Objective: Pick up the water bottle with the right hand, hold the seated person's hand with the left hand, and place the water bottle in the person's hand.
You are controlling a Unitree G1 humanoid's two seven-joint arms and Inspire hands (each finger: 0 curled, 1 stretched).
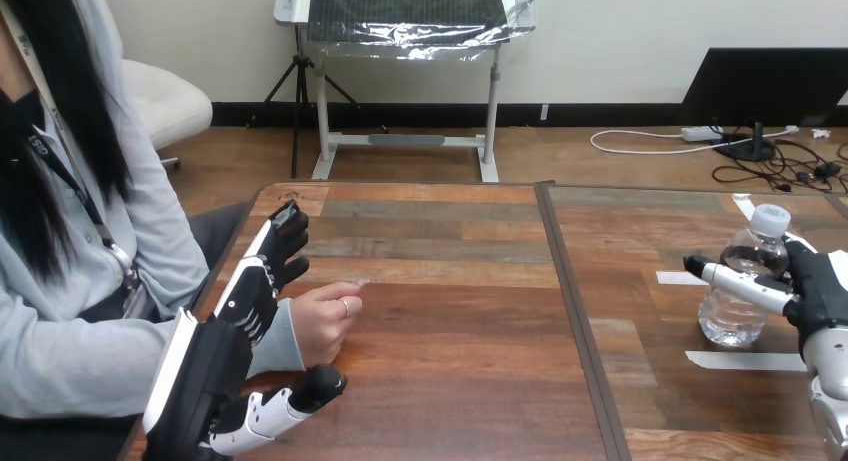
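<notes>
Water bottle (735, 321) stands upright nr table's (450, 381) right edge, btwn two tape strips (745, 360). Right hand (822, 296) has fingers round it, one across its front, prob. for the lift. Left hand (205, 376) at left edge, fingers straight, thumb spread, flanks person's hand (320, 326) w/o clasping it.

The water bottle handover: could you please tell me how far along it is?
Nothing is finished. In hand: the right hand is at the water bottle, which stands on the table; the left hand lies open beside the person's hand, not curled round it. Left: lifting the bottle, holding that hand, placing the bottle in it.
</notes>
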